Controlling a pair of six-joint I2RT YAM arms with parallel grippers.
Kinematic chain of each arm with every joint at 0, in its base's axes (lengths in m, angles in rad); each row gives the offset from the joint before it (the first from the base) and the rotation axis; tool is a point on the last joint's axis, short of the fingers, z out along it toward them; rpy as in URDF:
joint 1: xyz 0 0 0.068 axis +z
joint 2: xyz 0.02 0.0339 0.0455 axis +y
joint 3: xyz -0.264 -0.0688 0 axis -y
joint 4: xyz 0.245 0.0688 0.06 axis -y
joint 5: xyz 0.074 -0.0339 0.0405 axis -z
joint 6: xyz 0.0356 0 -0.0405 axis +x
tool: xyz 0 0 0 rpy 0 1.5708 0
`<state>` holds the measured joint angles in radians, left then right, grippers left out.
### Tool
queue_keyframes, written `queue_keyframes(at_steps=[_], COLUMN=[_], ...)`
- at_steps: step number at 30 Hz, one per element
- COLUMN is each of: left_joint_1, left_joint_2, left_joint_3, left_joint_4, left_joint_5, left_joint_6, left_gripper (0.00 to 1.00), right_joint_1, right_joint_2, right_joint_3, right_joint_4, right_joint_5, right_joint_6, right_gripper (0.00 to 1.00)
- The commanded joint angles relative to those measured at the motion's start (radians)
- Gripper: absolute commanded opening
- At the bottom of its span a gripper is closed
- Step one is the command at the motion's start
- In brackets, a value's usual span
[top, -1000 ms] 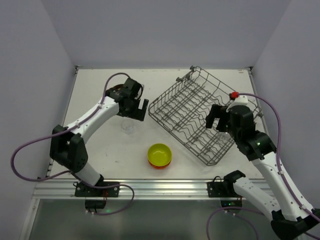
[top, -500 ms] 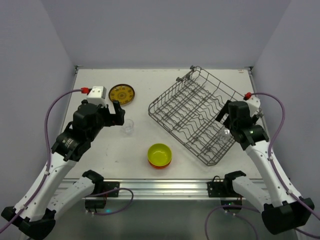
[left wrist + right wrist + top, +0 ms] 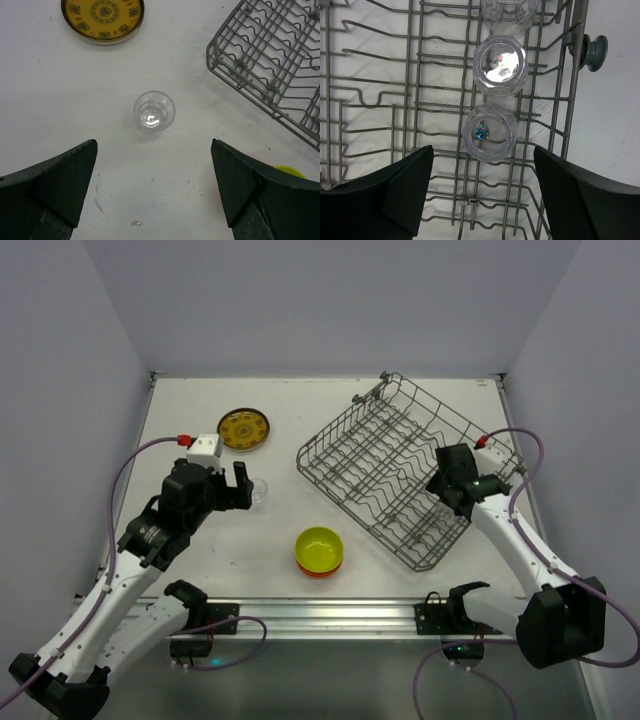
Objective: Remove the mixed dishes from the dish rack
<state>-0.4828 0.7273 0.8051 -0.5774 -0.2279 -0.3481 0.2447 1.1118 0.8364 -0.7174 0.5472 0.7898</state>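
Wires of the large grey wire dish rack (image 3: 385, 475) hem in three small clear glasses (image 3: 501, 65). Our right gripper (image 3: 484, 150) straddles the end one, jaws apart and touching nothing. Our left gripper (image 3: 153, 145), wide open and empty, has drawn back from the one brown-and-yellow patterned plate (image 3: 244, 429) to a fourth glass (image 3: 154, 111) on the table. One yellow-green bowl (image 3: 319, 546) sits in one orange bowl (image 3: 322, 572).

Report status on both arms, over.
Left gripper open, over lone glass on table. Right gripper open, over nearest glass in dish rack. Nothing blocking.

A white desk (image 3: 190, 410) stood between pale lilac walls (image 3: 330, 300); an aluminium rail (image 3: 330, 612) ran along its near edge, faint scuffs (image 3: 97, 202) marking its surface.
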Motion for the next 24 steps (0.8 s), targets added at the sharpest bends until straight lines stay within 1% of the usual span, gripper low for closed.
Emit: queue_keyframes(at_steps=[1,5,6,9,17,23,24], left_joint_1=[0.003,0.001,0.001,0.001,0.000,0.000,0.000], left_joint_2=[-0.019,-0.049,-0.054,-0.065,-0.077,-0.083,-0.081], left_joint_3=[0.003,0.000,-0.004,-0.006,-0.003,-0.003,-0.003], left_joint_4=[0.057,0.060,0.062,0.065,0.060,0.057,0.057], left_joint_5=[0.009,0.004,0.007,0.009,-0.007,-0.011,-0.011], left_joint_6=[0.006,0.006,0.006,0.006,0.003,0.003,0.003], left_gripper=[1.00,1.00,1.00,1.00,1.00,1.00,1.00], right_joint_1=[-0.007,-0.010,-0.012,-0.018,-0.031,-0.036,-0.038], right_joint_2=[0.046,0.097,0.100,0.109,0.137,0.145,0.148], right_joint_3=[-0.003,-0.014,-0.017,-0.025,-0.016,-0.011,-0.011], right_joint_4=[0.019,0.026,0.036,0.062,0.067,0.067,0.067], right_joint_5=[0.053,0.065,0.063,0.042,0.028,0.019,0.020], right_joint_6=[0.060,0.068,0.066,0.049,0.045,0.040,0.040], right_gripper=[0.82,0.79,0.76,0.74,0.72,0.63,0.59])
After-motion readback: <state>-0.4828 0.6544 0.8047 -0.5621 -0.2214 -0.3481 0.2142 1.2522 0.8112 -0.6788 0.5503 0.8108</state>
